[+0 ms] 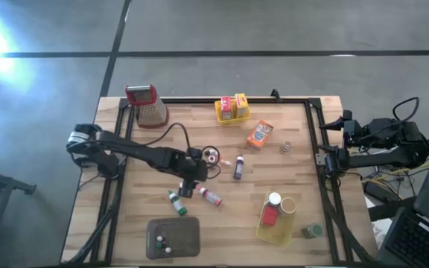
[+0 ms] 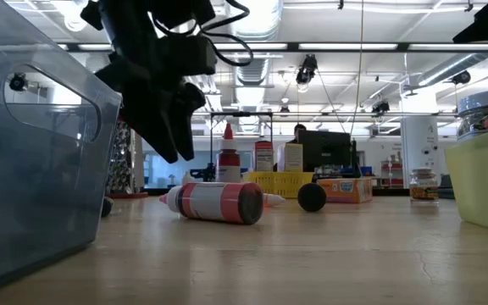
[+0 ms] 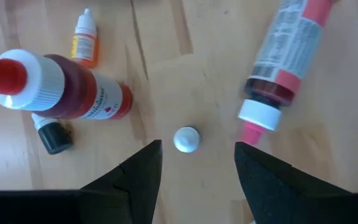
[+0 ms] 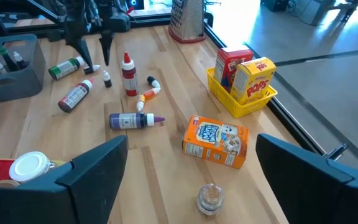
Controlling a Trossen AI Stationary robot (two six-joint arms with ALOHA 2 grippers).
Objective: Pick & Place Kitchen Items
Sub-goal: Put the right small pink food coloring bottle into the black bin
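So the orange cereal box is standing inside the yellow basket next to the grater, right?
Not quite. The orange cereal box lies on the bare table, apart from the yellow basket; the basket holds a red box and a yellow box instead. The high view and the right wrist view both show it.

Four eyes on my wooden slatted table (image 1: 289, 175)

One looks straight down; one skims level from the grey bin's edge; my left wrist hovers close over a small white cap (image 3: 186, 139); my right wrist watches from three o'clock, sharing the bottle cluster.
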